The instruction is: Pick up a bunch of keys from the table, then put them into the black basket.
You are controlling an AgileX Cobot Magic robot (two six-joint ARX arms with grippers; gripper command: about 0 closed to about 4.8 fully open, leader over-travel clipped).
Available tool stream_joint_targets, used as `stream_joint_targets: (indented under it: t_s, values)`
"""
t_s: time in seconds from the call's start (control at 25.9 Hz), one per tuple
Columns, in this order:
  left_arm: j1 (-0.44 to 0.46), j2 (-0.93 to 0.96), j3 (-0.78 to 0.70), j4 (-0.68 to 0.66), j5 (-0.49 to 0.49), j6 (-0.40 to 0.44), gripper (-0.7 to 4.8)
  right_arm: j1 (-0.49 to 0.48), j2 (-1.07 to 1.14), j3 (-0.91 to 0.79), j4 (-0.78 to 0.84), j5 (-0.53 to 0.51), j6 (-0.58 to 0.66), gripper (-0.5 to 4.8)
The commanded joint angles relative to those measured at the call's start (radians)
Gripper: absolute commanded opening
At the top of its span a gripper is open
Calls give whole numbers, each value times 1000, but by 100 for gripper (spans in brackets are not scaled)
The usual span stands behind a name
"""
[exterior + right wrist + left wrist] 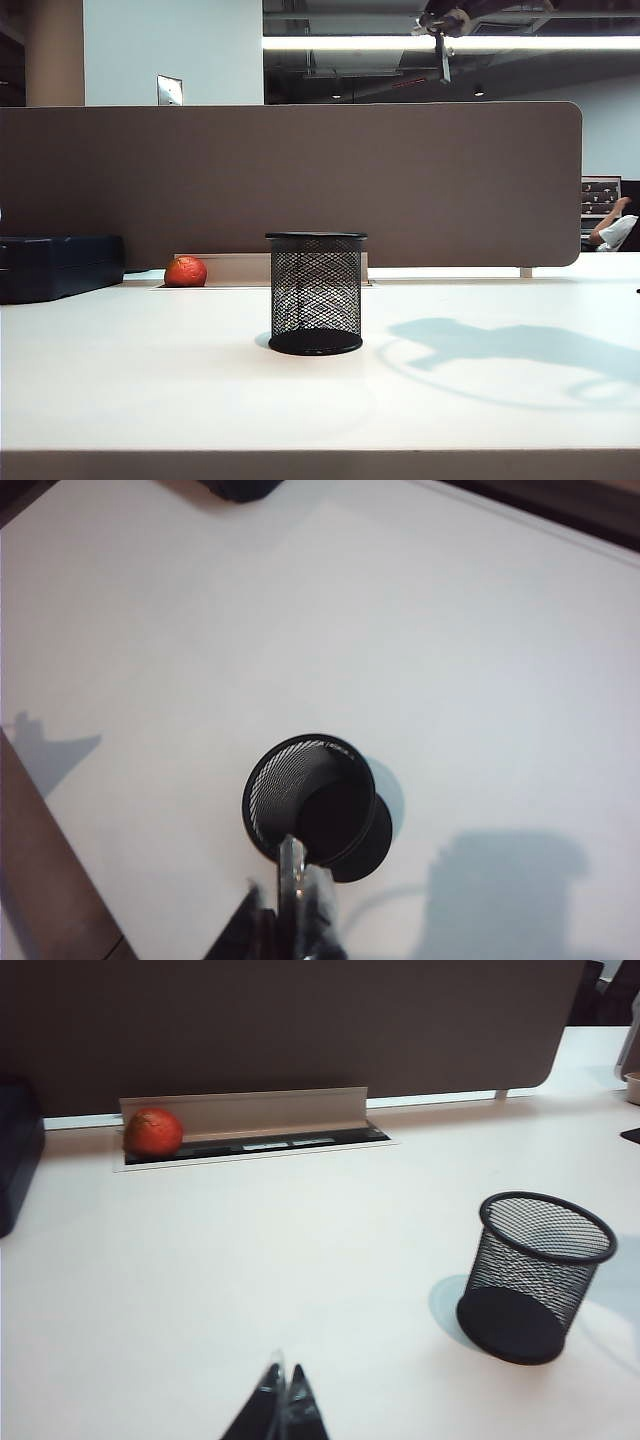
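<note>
Bright overhead light, soft shadows.

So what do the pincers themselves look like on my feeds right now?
Left pincer: two slim black fingers tapering to points, with a glossy, clear-looking sheen at the tips. Right pincer: also black, blurred, with a pale silvery strip along one finger. No cables or markings are visible. The exterior view shows the right gripper at the top edge and an arm's shadow on the table.

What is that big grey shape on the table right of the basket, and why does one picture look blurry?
Exterior view: an arm's shadow on the table, right of the black basket. Right wrist view: right gripper close to the lens, blurred. Left wrist view: left gripper soft.
</note>
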Motion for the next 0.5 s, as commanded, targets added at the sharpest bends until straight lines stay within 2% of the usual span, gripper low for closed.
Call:
stream_joint_targets:
  t_s: [0.04, 0.27, 0.35, 0.5]
  values:
    - [0, 0, 4, 6, 35, -3, -6, 1, -12, -11, 19, -58, 2, -3]
    - [0, 0, 4, 6, 76, -3, -6, 2, -11, -11, 68, -64, 36, -3]
    - [0, 0, 4, -14, 103, -3, -6, 2, -5, -17, 95, -114, 47, -3]
    - [0, 0, 4, -53, 104, -3, -6, 2, -1, -60, 152, -141, 80, -3]
